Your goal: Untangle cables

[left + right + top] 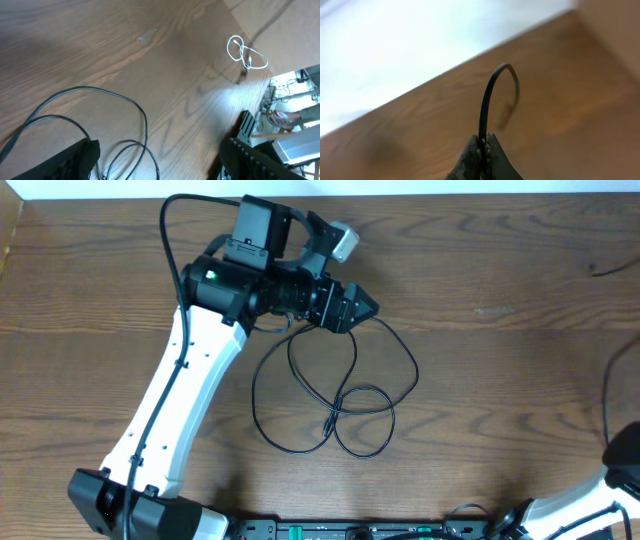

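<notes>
Your main cable is a thin black cord (345, 392). It lies in loose, overlapping loops near the middle of the wooden surface (500, 380), with a small plug end inside the loops. The left arm (190, 370) reaches across to the far end of those loops. The left jaws stand wide with nothing between them, and in the left wrist view the loops run past one finger (75, 160).

Only that view shows you a second cable, a white-grey cord (245, 50) bunched in a small coil far off near the surface's edge.

Only the right wrist view shows you the right jaws. They are pinched tight on a thin black strand (484, 100) that rises from them and curls over. You cannot tell whether it belongs to the looped cord.
</notes>
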{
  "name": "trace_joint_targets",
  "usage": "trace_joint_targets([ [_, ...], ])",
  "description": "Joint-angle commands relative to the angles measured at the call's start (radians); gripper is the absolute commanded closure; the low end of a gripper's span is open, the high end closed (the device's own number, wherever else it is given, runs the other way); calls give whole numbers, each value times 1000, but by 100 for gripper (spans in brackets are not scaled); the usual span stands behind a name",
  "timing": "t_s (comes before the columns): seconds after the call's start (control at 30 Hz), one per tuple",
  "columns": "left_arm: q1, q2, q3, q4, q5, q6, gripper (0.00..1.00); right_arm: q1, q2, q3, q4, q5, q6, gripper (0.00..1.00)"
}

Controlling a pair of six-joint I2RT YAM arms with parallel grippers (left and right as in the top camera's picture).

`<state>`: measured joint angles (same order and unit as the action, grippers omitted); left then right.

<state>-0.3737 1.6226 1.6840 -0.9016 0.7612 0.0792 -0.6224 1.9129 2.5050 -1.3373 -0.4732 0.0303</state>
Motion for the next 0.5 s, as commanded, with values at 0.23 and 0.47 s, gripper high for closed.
trace_joint_targets([
  [0.23, -15, -26, 18, -3, 13, 18, 18, 309, 29, 16, 82, -142, -229, 99],
  [0.47, -15, -26, 18, -5, -6, 25, 18, 396, 66, 16, 119, 61, -238, 99],
])
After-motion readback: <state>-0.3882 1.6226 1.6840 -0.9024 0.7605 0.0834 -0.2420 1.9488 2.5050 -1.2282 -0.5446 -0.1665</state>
